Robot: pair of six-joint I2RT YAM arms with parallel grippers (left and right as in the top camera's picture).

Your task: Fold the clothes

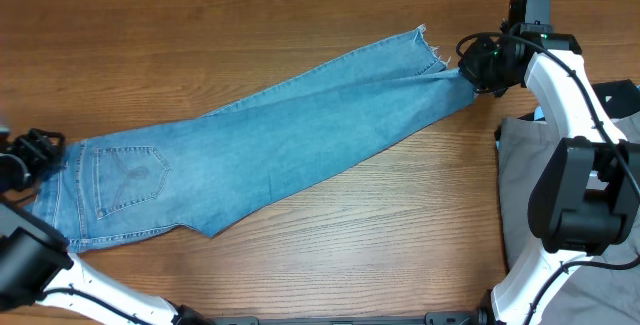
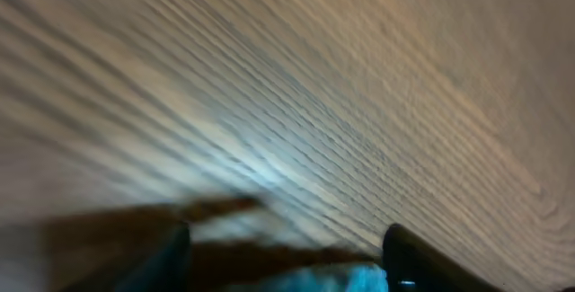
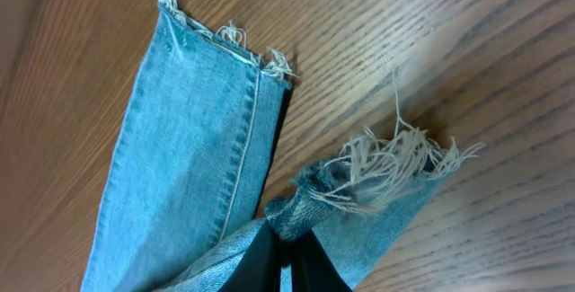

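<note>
The light-blue jeans (image 1: 280,135) lie flat and stretched diagonally across the wooden table (image 1: 400,235), with the waist and a stitched back pocket (image 1: 128,177) at the left and the frayed hems at the upper right. My right gripper (image 1: 468,65) is shut on the bunched hem of one leg. In the right wrist view (image 3: 287,229) denim is pinched between its fingers, with whitish fringe (image 3: 395,162) just beyond. My left gripper (image 1: 35,155) sits at the waist end, fingers apart. The blurred left wrist view (image 2: 283,265) shows a bit of blue denim (image 2: 346,278) low between them.
A grey cloth (image 1: 525,185) lies on the right side of the table beside the right arm's base. The other leg's hem (image 3: 225,45) lies flat next to the held one.
</note>
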